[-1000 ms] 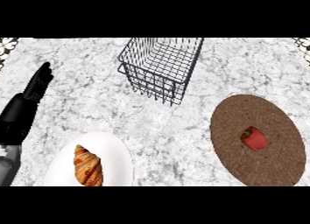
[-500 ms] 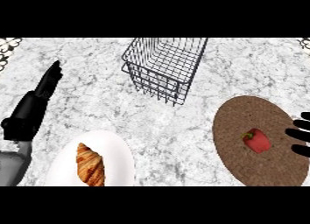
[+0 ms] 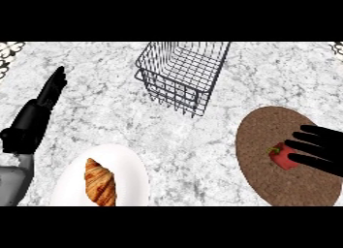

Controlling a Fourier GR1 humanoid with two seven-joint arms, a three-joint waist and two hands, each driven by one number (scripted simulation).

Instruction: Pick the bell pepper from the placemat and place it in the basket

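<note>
Red bell pepper [image 3: 282, 157] is shown lying on the brown round placemat [image 3: 264, 123] at the right of the marble counter [image 3: 174, 135], at about the mat's middle. The right hand [image 3: 333, 159] is seen entering from the right edge, with its fingers [image 3: 309, 144] held straight and spread apart. Their tips are laid over the pepper's right side, and nothing is enclosed by them. Whether the pepper is actually touched cannot be told from this view. The wire basket [image 3: 181, 72] is placed at the upper middle of the counter, well apart from the mat, and the pepper is not in it. At the lower left a croissant [image 3: 101, 181] is carried on a white plate [image 3: 130, 162]. The left hand [image 3: 33, 121] is held near the left edge, fingers straight and pointing up, at rest. The task is judged to be at its first step: the pepper is approached but not yet grasped. The closing of the fingers, the lift, the carry across to the basket and the release are all left to be done.
</note>
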